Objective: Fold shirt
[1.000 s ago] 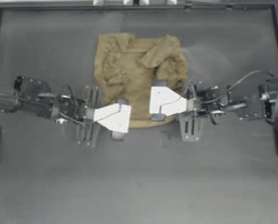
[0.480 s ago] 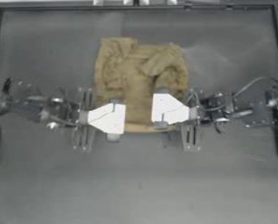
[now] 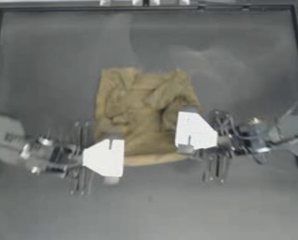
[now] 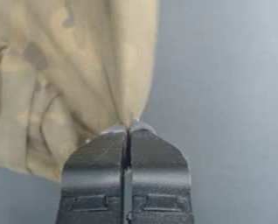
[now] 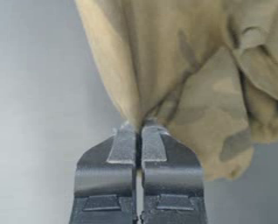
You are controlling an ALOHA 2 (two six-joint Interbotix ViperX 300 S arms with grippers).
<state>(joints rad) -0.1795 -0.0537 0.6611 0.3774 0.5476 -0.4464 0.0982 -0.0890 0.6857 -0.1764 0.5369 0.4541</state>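
both hands pinch the soft, rumpled shirt point(image 3: 142, 112).

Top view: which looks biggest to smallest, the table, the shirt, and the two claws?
1. The table, by far the largest.
2. The shirt, bunched near the middle.
3. The left claw and the right claw, each pinching the shirt's edge, look about alike, so no ranking between them.

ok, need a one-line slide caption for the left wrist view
Left gripper shut on a pinched fold of the tan shirt above the dark table.
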